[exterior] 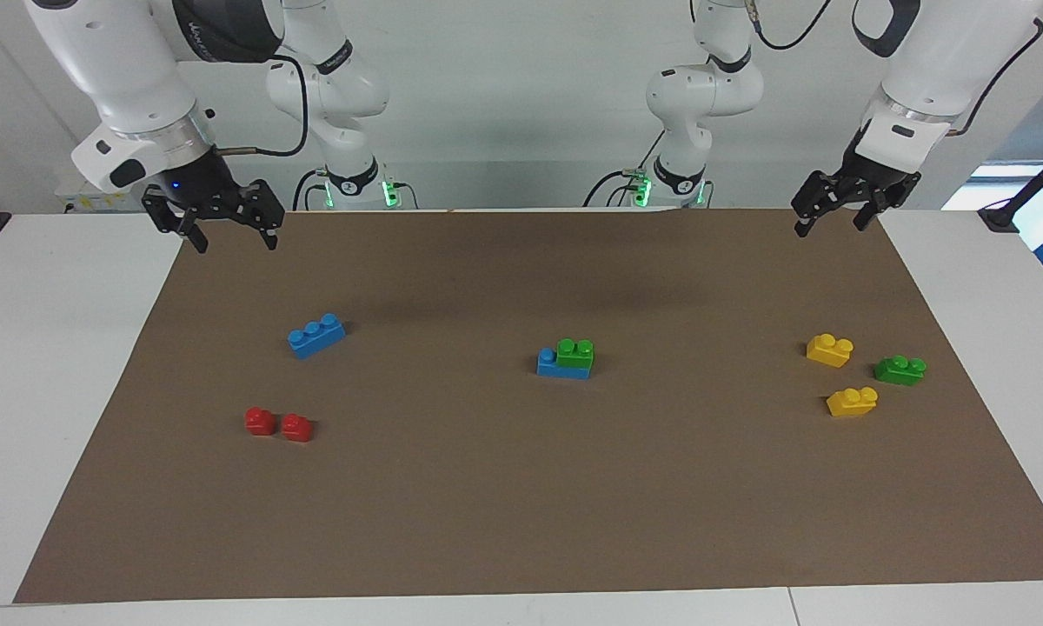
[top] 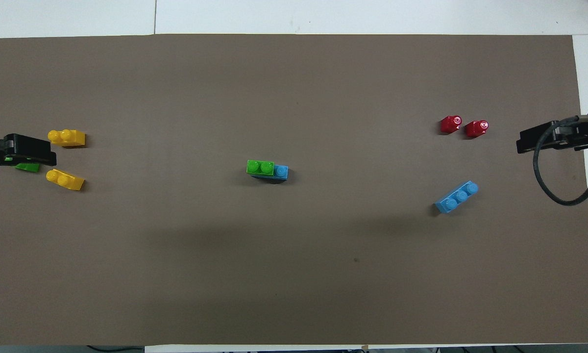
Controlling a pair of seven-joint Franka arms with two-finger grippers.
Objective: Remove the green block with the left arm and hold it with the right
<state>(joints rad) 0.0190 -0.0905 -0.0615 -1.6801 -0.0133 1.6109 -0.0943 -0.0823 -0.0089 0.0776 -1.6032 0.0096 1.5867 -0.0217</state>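
The table (exterior: 504, 522) carries a brown mat (exterior: 521, 487). My left gripper (exterior: 834, 222) hangs over the mat's edge at the left arm's end, fingers spread wide, holding nothing. My right gripper (exterior: 233, 233) hangs over the edge at the right arm's end, likewise wide and empty. Both wait.

The green block (exterior: 575, 352) sits mid-mat, pressed onto a blue brick (exterior: 561, 367), covering two of its studs. Judged light, rigid, smooth plastic, possibly slippery; the stud fit will resist. I would pinch the green block's flat sides with the left fingers while the right fingers clamp the blue brick's exposed end. A second green brick (exterior: 900, 370) lies loose beside two yellow bricks (exterior: 829, 349).
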